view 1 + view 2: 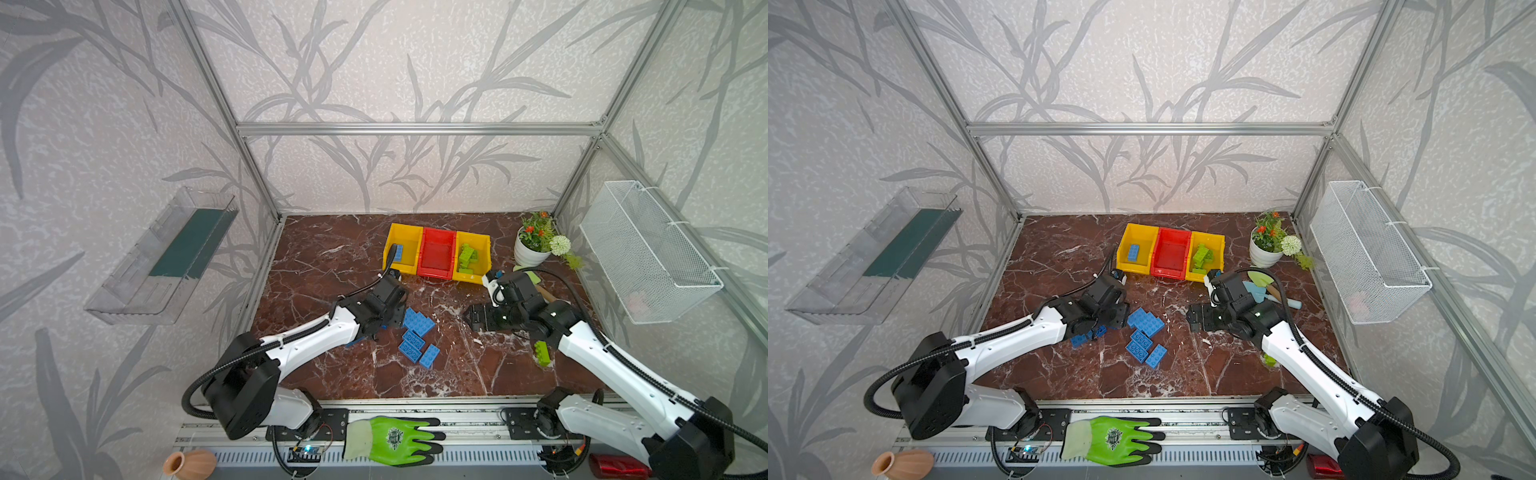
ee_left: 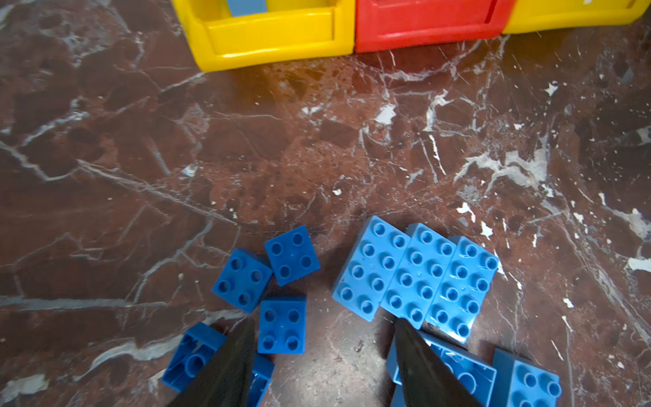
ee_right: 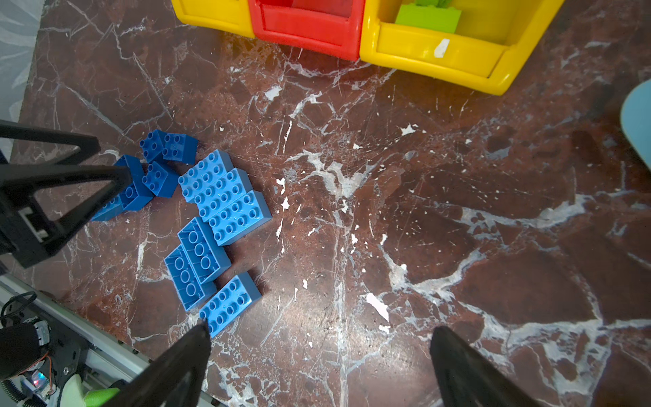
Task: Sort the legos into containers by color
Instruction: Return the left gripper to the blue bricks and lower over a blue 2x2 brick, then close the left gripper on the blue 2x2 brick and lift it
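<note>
Left wrist view: the left gripper hangs low over a glossy table patterned like red-brown marble. Its two black tapered fingers are spread and pinch nothing. Between them lies a dark blue square brick of hard shiny plastic, studs up, close to one finger and well short of the other. Two more square bricks sit close together just beyond the tips. An overturned oblong brick shows its hollow underside beside the nearer finger. Three light blue oblong bricks, each with two rows of four studs, lie with long edges touching just ahead of the other finger. Beyond stand three smooth moulded bins joined in a row, red between two yellow.

In both top views the yellow bin on the left arm's side holds a light blue brick. The yellow bin on the right arm's side holds lime green bricks. A green brick lies on the table beside the right arm.

In the right wrist view the right gripper has its fingers spread wide above the table. A long light blue brick lies just beside one fingertip, outside the gap.
</note>
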`<state>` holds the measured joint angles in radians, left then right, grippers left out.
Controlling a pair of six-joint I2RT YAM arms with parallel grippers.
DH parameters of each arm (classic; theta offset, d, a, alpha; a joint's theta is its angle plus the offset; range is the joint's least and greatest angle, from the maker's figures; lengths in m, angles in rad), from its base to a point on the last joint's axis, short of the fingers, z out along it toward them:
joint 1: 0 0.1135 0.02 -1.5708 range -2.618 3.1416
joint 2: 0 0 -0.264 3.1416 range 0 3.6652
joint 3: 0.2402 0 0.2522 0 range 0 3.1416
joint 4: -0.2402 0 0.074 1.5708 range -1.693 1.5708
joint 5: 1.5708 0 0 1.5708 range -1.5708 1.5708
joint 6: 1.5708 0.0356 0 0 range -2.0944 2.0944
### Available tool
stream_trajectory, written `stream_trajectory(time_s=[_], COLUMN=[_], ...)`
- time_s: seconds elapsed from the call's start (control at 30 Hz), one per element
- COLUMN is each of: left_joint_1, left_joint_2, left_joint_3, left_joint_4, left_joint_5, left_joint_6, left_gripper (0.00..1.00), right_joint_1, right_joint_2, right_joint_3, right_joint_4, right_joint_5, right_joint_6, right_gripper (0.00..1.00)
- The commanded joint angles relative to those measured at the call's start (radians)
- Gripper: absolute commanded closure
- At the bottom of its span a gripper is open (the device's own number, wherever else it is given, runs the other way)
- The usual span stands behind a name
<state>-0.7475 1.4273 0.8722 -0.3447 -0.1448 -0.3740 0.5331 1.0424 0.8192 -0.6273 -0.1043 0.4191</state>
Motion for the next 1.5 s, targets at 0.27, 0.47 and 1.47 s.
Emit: stream_trajectory(time_s=[0.27,0.47,1.47], left_joint_1=[-0.124,-0.256,-0.331], left_joint_2=[0.085,0.088,0.333], left_joint_3=[0.061,0.071,0.165], left_joint_4=[0.027,0.026,-0.021], left_joint_5=[0.065,0.082,0.106], left_joint_6=[0.002,-0.055,-0.135], left_gripper=[0.39,0.40,0.45], right_joint_1=[0.005,0.003,0.002], right_joint_2=[-0.065,-0.101,-0.295], right_joint_3=[-0.015,-0.028,-0.099], right_joint_4=[-0.057,-0.087,-0.184], right_joint_5=[0.064,0.118,0.140], right_joint_6=[0.007,0.020,0.075], right_gripper=[0.03,0.03,0.03])
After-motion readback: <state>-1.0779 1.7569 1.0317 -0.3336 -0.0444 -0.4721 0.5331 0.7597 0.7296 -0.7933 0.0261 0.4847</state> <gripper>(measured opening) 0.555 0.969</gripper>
